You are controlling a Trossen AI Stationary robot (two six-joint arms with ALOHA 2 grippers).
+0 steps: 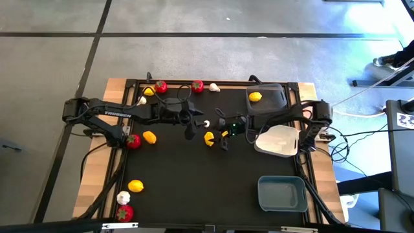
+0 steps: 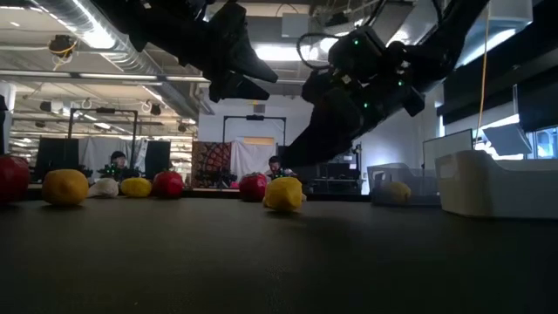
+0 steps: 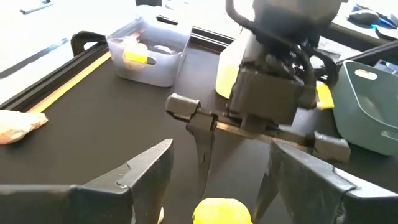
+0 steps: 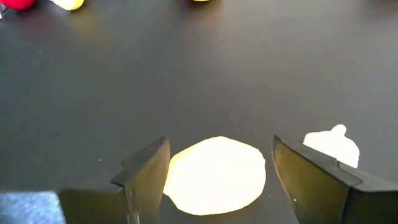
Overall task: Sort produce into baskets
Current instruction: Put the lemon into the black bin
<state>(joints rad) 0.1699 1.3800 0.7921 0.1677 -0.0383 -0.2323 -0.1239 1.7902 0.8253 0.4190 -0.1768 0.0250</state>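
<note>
A: Starting at the worktop's (image 1: pixel 194 188) left edge, what lies there?

B: Near the front-left corner, a lemon (image 1: pixel 135 186), a white garlic bulb (image 1: pixel 123 197) and a red fruit (image 1: pixel 125 212). Farther back, another red fruit (image 1: pixel 133 141) beside a second lemon (image 1: pixel 149 136).

A: And the middle?

B: The left end effector (image 1: pixel 192 127) hovers above the mat, fingers apart, holding nothing. Just right of it, the right end effector (image 1: pixel 222 138) has its fingers spread either side of a centre lemon (image 1: pixel 209 138), not closed on it. A small garlic bulb (image 1: pixel 206 123) lies just beside.

A: The right side?

B: The dark grey basket (image 1: pixel 273 97) by the back edge holds one lemon (image 1: pixel 255 97); the white basket (image 1: pixel 279 141) is in front of it, the blue-grey basket (image 1: pixel 283 193) near the front-right corner.
</note>
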